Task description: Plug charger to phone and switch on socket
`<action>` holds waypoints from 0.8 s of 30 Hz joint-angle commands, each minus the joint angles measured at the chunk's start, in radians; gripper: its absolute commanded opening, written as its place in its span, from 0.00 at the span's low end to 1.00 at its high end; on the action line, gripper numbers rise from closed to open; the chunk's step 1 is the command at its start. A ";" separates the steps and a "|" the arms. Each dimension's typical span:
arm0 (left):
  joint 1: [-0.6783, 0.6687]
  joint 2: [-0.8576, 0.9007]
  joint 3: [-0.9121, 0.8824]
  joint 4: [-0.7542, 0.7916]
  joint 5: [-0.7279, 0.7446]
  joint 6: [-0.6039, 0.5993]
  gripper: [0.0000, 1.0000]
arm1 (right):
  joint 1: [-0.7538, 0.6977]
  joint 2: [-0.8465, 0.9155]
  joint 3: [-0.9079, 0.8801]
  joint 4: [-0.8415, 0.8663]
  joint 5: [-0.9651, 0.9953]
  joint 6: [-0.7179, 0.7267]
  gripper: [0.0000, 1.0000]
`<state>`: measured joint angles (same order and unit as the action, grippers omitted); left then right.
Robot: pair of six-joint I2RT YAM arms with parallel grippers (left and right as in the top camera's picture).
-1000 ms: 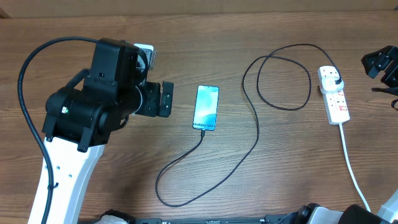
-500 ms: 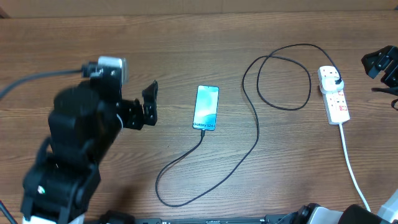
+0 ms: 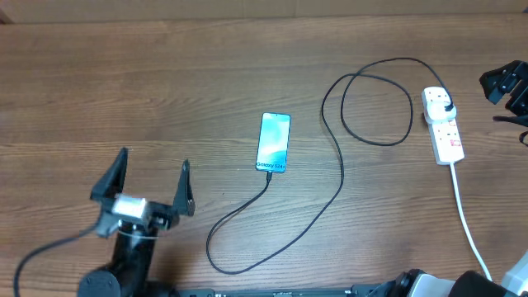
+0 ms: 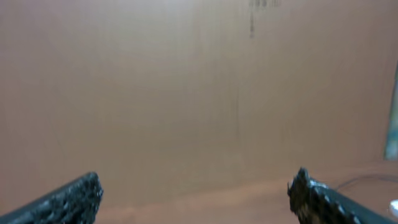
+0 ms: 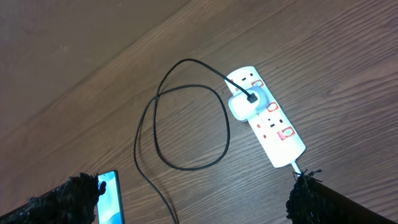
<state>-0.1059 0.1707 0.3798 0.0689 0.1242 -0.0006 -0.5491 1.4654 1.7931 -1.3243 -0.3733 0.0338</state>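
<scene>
Two grippers, one phone, one charger and one socket are counted on a single brown table (image 3: 206,74) of wood-grain finish.

Nearest the base, the left gripper (image 3: 154,159) is seen with its two black, tapered fingers spread fully apart and nothing held between them. In its own wrist view the two rough, dark fingertips (image 4: 74,196) are made out against a blurred brown surface.

Just beyond, the charger (image 3: 341,177) is laid out as one thin, black, flexible cable. A wide curve is formed near the table's front edge, and from it the small tip is carried up to the lower short edge of the phone (image 3: 274,143). The phone is a slim flat rectangle with dark edges and a glowing light-blue screen, lying face up near the table's middle, well apart from both grippers.

Further right, the cable is crossed over itself in one round loop, and its end is met by a white block seated in the socket (image 3: 444,128). The socket is an elongated white plastic strip with rounded ends; three small red markings are counted along it, and one thick white cord (image 3: 466,219) leaves its near end.

At the far right edge, the right gripper (image 5: 193,188) is held above the table, spread wide and empty.
</scene>
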 commanded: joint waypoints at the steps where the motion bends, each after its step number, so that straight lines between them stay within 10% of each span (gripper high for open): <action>1: 0.039 -0.135 -0.161 0.113 0.047 0.034 0.99 | 0.000 0.001 0.013 0.006 0.006 0.004 1.00; 10: 0.062 -0.168 -0.362 0.273 0.049 0.024 0.99 | 0.000 0.001 0.013 0.006 0.006 0.004 1.00; 24: 0.080 -0.168 -0.375 -0.139 -0.001 0.024 0.99 | 0.000 0.001 0.013 0.006 0.006 0.004 1.00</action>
<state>-0.0334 0.0128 0.0082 -0.0467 0.1562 0.0105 -0.5491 1.4654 1.7931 -1.3243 -0.3737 0.0341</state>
